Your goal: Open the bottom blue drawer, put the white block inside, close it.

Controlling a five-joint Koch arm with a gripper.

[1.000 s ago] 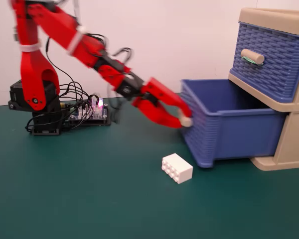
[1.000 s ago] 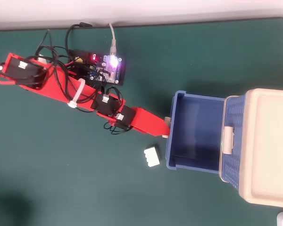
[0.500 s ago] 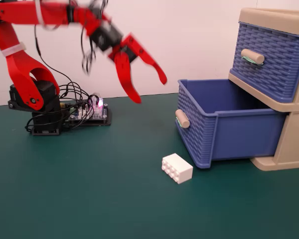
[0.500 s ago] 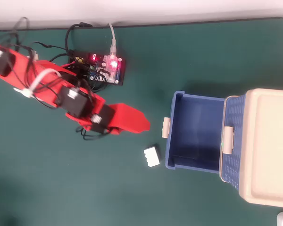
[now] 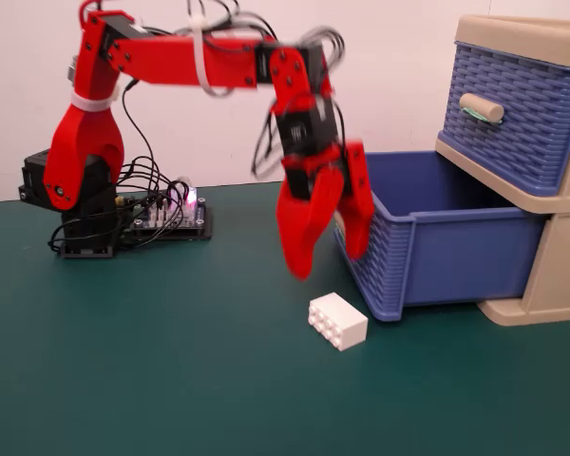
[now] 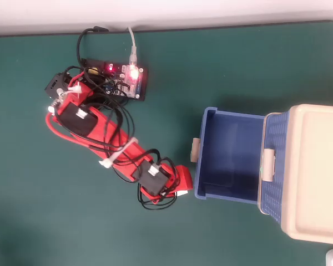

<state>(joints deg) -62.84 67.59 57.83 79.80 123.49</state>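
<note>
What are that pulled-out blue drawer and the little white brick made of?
The pulled-out blue woven-texture drawer looks like moulded plastic: the basket-weave ribbing is uniform and matte. The small white studded brick seems hard, smooth plastic, with crisp edges and round studs.

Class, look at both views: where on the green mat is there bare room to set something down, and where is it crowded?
Bare mat fills the fixed view's foreground, before the white block, and the overhead view's top right, above the bottom blue drawer. Crowded: the gripper hangs open over the block beside the drawer; wires surround the circuit board.

Hobby bench, exposed circuit board (image 5: pixel 174 211), loose wires (image 5: pixel 138 180)
</note>
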